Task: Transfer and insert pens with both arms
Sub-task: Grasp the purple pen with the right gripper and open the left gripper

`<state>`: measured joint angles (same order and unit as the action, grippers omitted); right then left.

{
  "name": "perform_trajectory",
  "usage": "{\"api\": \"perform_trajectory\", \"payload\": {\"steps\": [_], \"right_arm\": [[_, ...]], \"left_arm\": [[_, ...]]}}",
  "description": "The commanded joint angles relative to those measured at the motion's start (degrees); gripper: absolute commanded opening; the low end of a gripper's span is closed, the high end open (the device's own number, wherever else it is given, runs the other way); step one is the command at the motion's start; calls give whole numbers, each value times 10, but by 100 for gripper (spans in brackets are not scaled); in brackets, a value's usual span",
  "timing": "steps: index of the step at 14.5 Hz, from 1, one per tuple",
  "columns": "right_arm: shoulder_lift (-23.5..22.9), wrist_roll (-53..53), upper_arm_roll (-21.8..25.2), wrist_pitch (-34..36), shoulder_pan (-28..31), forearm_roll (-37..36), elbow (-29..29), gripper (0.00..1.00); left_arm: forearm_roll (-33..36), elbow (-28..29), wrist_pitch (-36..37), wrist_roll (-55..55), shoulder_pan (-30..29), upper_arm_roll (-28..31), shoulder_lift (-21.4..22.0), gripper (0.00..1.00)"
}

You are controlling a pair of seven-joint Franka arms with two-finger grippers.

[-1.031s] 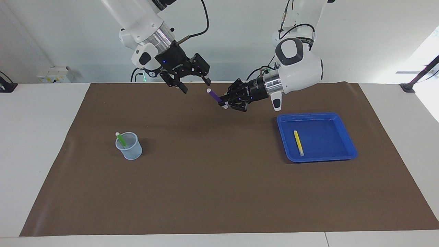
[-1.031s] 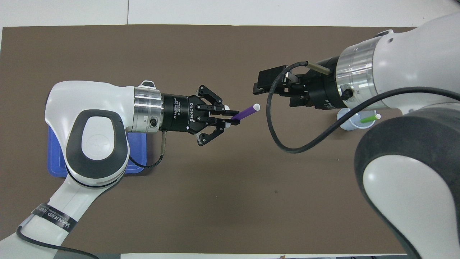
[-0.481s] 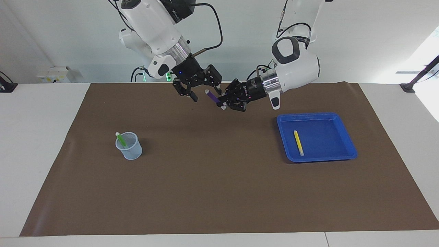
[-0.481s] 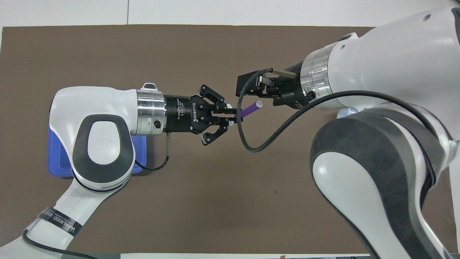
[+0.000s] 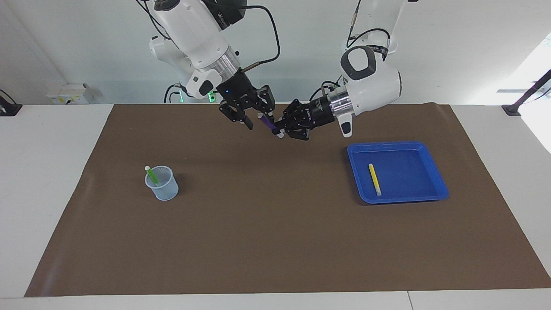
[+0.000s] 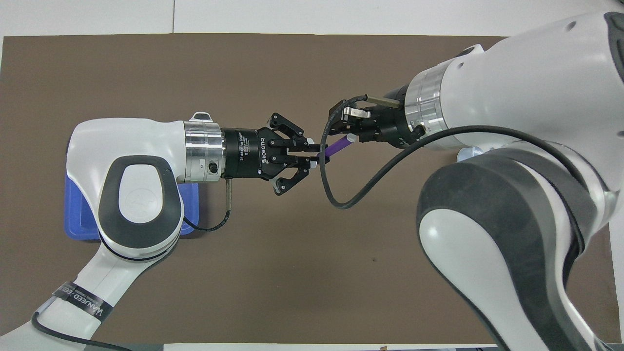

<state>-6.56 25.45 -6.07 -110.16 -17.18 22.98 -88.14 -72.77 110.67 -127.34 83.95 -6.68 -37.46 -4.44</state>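
A purple pen (image 5: 267, 122) hangs slanted in the air over the mat, near the robots' end, its lower part clamped in my left gripper (image 5: 277, 129), which is shut on it. My right gripper (image 5: 259, 119) sits around the pen's whitish upper end, a finger on each side with a narrow gap still showing. In the overhead view, the purple pen (image 6: 336, 146) bridges the left gripper (image 6: 318, 155) and the right gripper (image 6: 341, 134). A green pen (image 5: 151, 174) stands in a pale blue cup (image 5: 165, 189). A yellow pen (image 5: 374, 178) lies in the blue tray (image 5: 426, 172).
The cup stands toward the right arm's end of the brown mat (image 5: 275, 241), the tray toward the left arm's end. In the overhead view, the left arm covers most of the tray (image 6: 78, 214) and the right arm hides nearly all of the cup.
The right gripper swung in from beside the pen to straddle its whitish end, and its fingers have narrowed. The left gripper stayed in place with the pen and kept its hold.
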Motion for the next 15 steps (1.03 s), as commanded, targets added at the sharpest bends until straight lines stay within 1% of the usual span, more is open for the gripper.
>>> {"api": "perform_trajectory", "payload": {"steps": [1, 4, 5, 7, 12, 13, 14, 15], "right_arm": [[-2, 8, 0, 6, -8, -13, 6, 41], [-1, 8, 0, 13, -8, -14, 6, 40], [-1, 8, 0, 13, -8, -14, 6, 33], [-2, 7, 0, 11, -8, -14, 6, 0], [-3, 5, 0, 6, -5, -39, 10, 0], [-3, 4, 0, 5, -4, -43, 10, 0], [-3, 5, 0, 5, -3, -43, 10, 0], [-4, 4, 0, 5, -1, -44, 10, 0]], "left_arm": [[-21, 21, -19, 6, 13, 6, 25, 0], [-26, 22, -29, 6, 15, 6, 25, 0], [-27, 22, -30, 7, 18, 6, 25, 0], [-27, 22, -34, 7, 18, 6, 25, 0], [-29, 22, -43, 7, 20, 6, 25, 0], [-29, 23, -55, 6, 27, 7, 29, 31], [-29, 24, -80, 9, 34, 7, 37, 89], [-29, 34, -104, 23, 42, 7, 47, 100]]}}
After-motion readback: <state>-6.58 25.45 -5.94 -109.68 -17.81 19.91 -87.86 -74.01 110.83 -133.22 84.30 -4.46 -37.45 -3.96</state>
